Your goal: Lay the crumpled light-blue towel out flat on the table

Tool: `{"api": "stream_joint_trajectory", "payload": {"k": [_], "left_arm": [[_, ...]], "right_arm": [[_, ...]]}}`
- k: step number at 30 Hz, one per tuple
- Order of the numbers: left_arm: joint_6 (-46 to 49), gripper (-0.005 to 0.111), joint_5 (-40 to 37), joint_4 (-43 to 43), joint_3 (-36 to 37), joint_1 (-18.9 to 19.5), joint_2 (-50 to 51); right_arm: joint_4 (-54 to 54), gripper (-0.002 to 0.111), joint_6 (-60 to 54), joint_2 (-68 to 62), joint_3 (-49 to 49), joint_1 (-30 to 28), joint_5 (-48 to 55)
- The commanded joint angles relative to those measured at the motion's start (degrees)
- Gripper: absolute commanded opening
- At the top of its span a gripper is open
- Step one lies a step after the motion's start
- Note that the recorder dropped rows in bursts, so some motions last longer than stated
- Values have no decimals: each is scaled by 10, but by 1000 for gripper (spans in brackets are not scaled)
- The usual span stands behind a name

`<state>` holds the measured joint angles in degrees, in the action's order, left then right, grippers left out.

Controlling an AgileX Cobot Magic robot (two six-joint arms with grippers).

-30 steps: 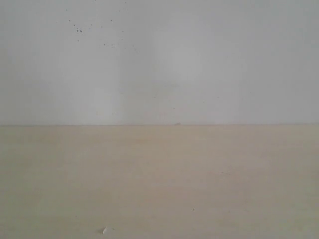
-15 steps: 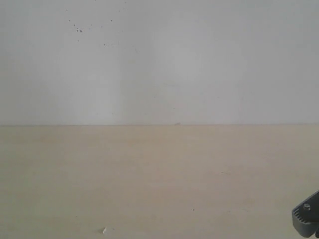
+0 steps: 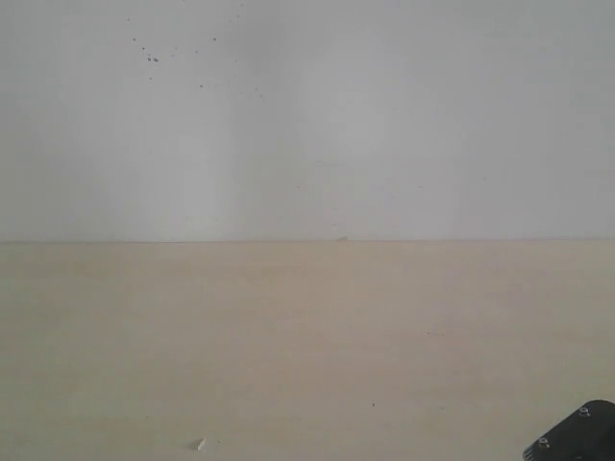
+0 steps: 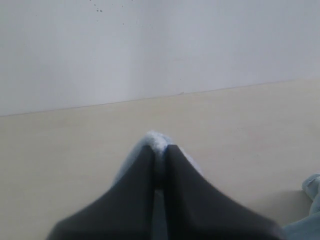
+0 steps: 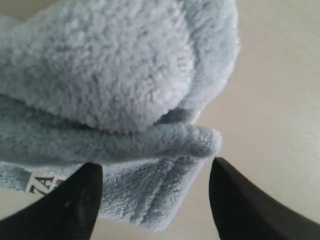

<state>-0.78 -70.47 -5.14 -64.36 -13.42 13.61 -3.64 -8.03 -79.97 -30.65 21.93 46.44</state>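
Observation:
The light-blue towel (image 5: 115, 75) fills the right wrist view as a crumpled fluffy heap, with a hemmed corner and a small white label (image 5: 39, 183) showing. My right gripper (image 5: 156, 167) is open, its two dark fingers standing either side of that corner. In the left wrist view my left gripper (image 4: 160, 150) is shut on a fold of the towel (image 4: 156, 140) that pokes out between the tips; another bit of towel (image 4: 310, 220) lies at the frame's edge. The exterior view shows the beige table (image 3: 288, 346) without the towel, and only a dark part of the right arm (image 3: 577, 437).
A white wall (image 3: 307, 115) with a few dark specks rises behind the table's far edge. Small specks and a chip (image 3: 200, 444) mark the tabletop near the front.
In the exterior view a dark part of the right arm has come into the lower right corner, and it has shifted lower and leftwards since half a second ago.

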Motion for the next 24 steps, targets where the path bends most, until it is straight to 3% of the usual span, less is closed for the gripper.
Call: {"api": "stream_joint_trajectory", "payload": {"k": [1, 5, 15, 22, 24], "left_arm": [[2, 4, 5, -4, -2, 1, -2], [3, 4, 5, -3, -2, -6, -2], [3, 4, 5, 0, -2, -6, -2], [3, 4, 5, -1, -2, -6, -2], [3, 4, 5, -1, -2, -6, -2]], "right_arm": [[-8, 59, 6, -15, 7, -3, -31], [-8, 54, 12, -28, 20, -3, -54], [-11, 0, 31, -35, 21, -3, -67], [-22, 1, 49, -4, 20, -3, -63], [-27, 6, 51, 10, 20, -3, -63]]}}
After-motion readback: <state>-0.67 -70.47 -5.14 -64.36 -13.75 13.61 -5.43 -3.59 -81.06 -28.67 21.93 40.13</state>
